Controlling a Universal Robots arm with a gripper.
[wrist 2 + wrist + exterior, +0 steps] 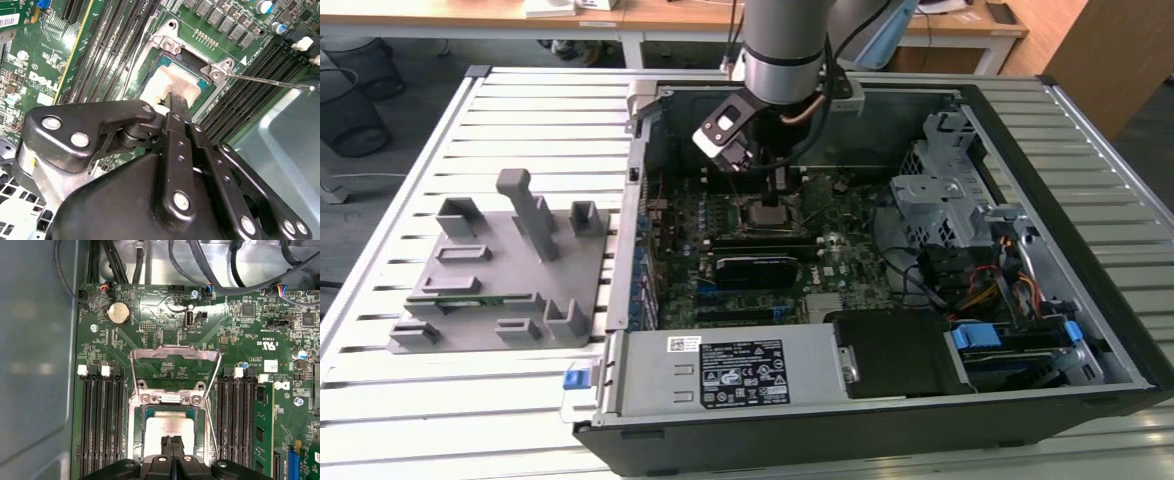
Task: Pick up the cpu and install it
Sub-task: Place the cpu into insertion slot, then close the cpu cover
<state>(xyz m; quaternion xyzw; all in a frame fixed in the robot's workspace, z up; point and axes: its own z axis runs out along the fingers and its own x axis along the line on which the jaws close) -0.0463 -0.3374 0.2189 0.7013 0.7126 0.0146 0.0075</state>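
Observation:
The cpu (167, 424), a square chip with a shiny metal top and a green rim, lies flat in the motherboard socket (137, 440); it also shows in the second wrist view (170, 80). The socket's metal load plate (175, 357) stands swung open, and its thin lever (270, 80) sticks out to the side. My gripper (172, 441) hangs straight over the chip with its two black fingers pressed together, tips at or just above the chip's top (178, 99). In the exterior view the gripper (774, 192) reaches down into the open computer case (1067, 330).
A grey plastic fixture (507, 270) stands on the slatted table at the exterior view's left. Inside the case are memory slots (102, 425) on both sides of the socket, a black block (754, 265), the power supply (734, 370) and a drive cage (947, 190) with cables.

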